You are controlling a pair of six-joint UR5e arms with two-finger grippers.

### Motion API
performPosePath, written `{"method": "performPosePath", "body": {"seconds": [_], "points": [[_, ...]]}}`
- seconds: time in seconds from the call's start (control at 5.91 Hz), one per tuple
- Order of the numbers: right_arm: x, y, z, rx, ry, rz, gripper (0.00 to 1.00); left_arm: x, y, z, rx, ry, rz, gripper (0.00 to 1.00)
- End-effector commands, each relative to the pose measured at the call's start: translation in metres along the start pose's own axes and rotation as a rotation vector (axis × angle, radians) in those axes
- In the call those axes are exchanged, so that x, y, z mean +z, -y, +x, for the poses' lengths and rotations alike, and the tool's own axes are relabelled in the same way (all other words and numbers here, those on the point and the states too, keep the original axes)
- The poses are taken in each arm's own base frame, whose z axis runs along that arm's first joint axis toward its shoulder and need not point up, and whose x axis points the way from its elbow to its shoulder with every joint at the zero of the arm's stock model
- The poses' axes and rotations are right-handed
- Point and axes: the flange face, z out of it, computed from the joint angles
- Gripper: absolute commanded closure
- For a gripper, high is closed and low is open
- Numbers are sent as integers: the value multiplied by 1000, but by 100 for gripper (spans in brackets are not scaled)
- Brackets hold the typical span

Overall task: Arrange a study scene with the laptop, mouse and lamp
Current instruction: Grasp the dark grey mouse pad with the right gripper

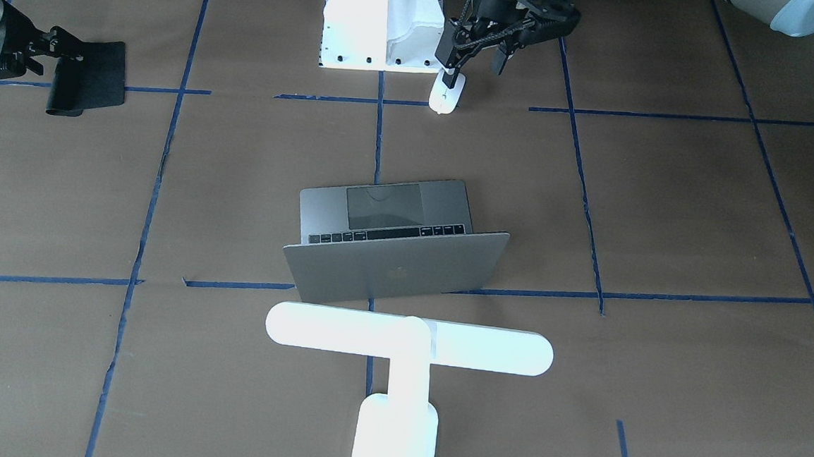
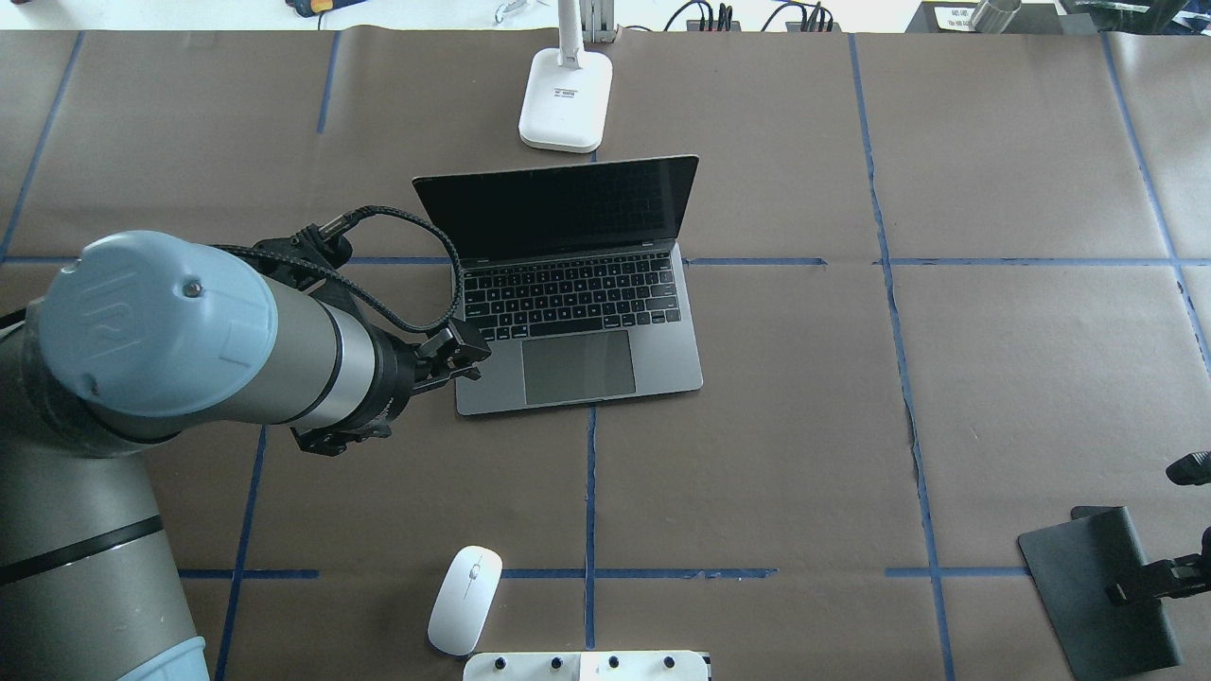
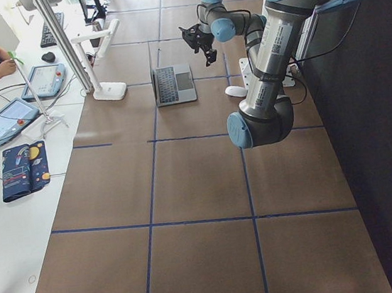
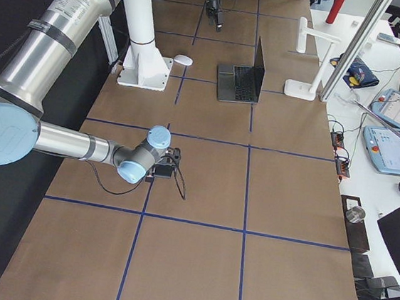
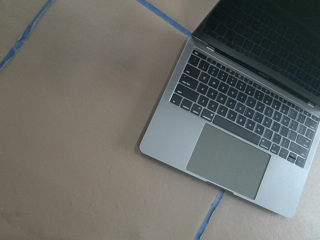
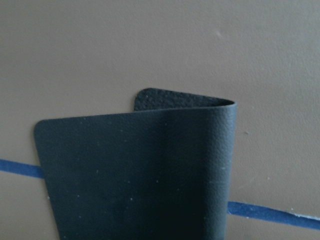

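The laptop [image 2: 577, 369] stands open in the middle of the table, its screen facing the robot; it also shows in the front view [image 1: 394, 206] and the left wrist view [image 5: 230, 155]. The white mouse [image 2: 465, 586] lies near the robot's base, by the blue tape line [image 1: 447, 93]. The white lamp [image 1: 407, 341] stands behind the laptop on the far side [image 2: 565, 95]. My left gripper [image 2: 468, 364] hovers open and empty above the laptop's front left corner. My right gripper [image 2: 1121, 594] is open at the edge of a black mat [image 2: 1088, 577], which curls up at one side [image 6: 135, 175].
A white boxy pedestal [image 1: 384, 22] with bolt holes sits at the robot's edge beside the mouse. Blue tape lines cross the brown paper cover. Tablets, cables and an operator are on the side bench [image 3: 7, 119] beyond the lamp.
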Motion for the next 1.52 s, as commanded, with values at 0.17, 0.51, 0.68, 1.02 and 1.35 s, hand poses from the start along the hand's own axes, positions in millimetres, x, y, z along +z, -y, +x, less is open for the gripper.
{"method": "performPosePath", "body": {"seconds": [0.17, 0.51, 0.68, 1.02, 1.35], "points": [[10, -2, 14, 16, -25, -16, 41, -9, -1, -5, 3, -13, -5, 0], [7, 0, 6, 6, -13, -7, 91, -6, 1, -9, 1, -3, -2, 0], [-1, 1, -3, -6, 3, 6, 97, -4, 2, -11, 2, 2, -1, 0], [-10, 2, -16, -21, 24, 21, 100, -3, 2, -11, 2, 3, -1, 0], [-19, 5, -29, -35, 47, 40, 100, -2, 2, -10, 1, 6, 1, 0]]}}
